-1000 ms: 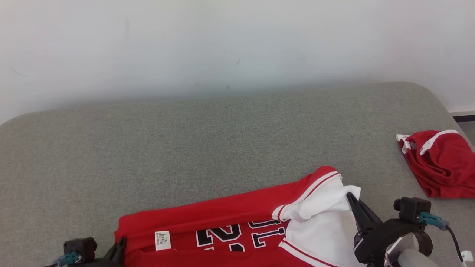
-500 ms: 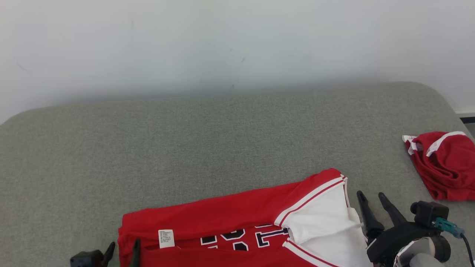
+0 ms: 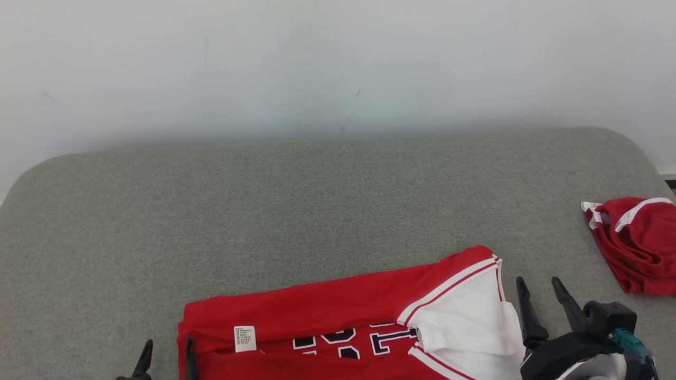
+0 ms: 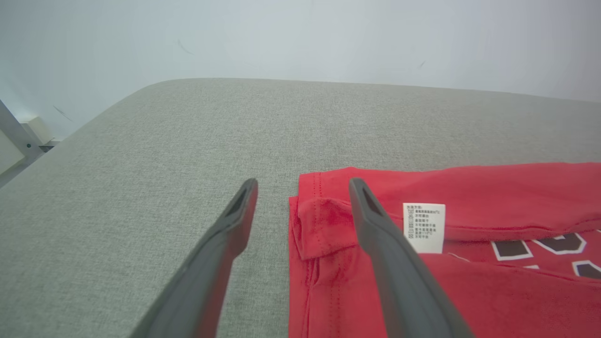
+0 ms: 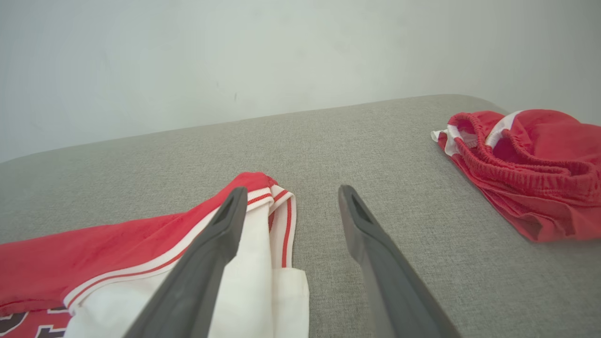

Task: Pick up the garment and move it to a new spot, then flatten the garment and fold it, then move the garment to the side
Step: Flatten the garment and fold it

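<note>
Grey fabric surface (image 3: 317, 200) carries the folded red-and-white garment (image 3: 327, 311) at its near edge; red shorts (image 3: 639, 248) lie well apart at the right. Left gripper (image 3: 169, 342) and right gripper (image 3: 537, 281) flank the garment, both spread wide, holding nothing.

The garment (image 3: 327, 306) lies on the worktop (image 3: 264, 211) at the frame's lower centre; the shorts (image 3: 639, 248) lie at its right edge, well apart.
</note>
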Tool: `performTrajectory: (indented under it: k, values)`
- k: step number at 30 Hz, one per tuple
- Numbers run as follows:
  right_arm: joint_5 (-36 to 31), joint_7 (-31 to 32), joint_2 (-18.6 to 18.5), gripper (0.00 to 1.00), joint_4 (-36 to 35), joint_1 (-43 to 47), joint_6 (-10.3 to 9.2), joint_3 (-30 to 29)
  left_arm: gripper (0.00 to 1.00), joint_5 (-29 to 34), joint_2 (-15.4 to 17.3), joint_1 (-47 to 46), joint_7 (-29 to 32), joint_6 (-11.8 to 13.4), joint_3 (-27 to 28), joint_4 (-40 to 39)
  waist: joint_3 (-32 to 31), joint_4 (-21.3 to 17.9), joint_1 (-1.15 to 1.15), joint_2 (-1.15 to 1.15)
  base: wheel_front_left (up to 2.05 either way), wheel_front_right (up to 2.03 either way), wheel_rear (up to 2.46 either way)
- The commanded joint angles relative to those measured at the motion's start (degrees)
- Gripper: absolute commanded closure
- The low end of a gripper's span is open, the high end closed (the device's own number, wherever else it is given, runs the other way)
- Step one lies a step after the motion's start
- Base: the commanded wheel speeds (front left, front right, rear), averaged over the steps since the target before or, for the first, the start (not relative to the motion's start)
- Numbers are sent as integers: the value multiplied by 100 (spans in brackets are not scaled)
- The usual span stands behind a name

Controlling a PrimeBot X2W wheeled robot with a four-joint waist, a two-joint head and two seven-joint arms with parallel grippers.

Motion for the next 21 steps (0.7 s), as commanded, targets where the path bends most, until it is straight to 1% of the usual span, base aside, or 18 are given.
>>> performTrajectory:
  k: [1,6,10,19,21]
  values:
    - [-196,-2,140,0,-97,129,-15,-147,0,197,-95,156,-15,-43,108,-138,-13,19,0,0,0,0,0]
    - [-714,-3,454,0,-264,396,-15,-420,0,594,-317,399,-16,-200,346,-428,-34,38,0,0,0,0,0]
    - [-910,-2,618,0,-232,539,-15,-585,0,811,-443,520,-16,-332,458,-537,-36,53,0,0,0,0,0]
    - [-1055,-3,684,0,-121,500,-15,-653,0,985,-558,576,-16,-475,571,-638,-32,98,0,0,0,0,0]
    - [-1034,-2,683,0,2,476,-15,-663,0,1010,-571,566,-16,-489,578,-652,-33,131,0,0,0,0,0]
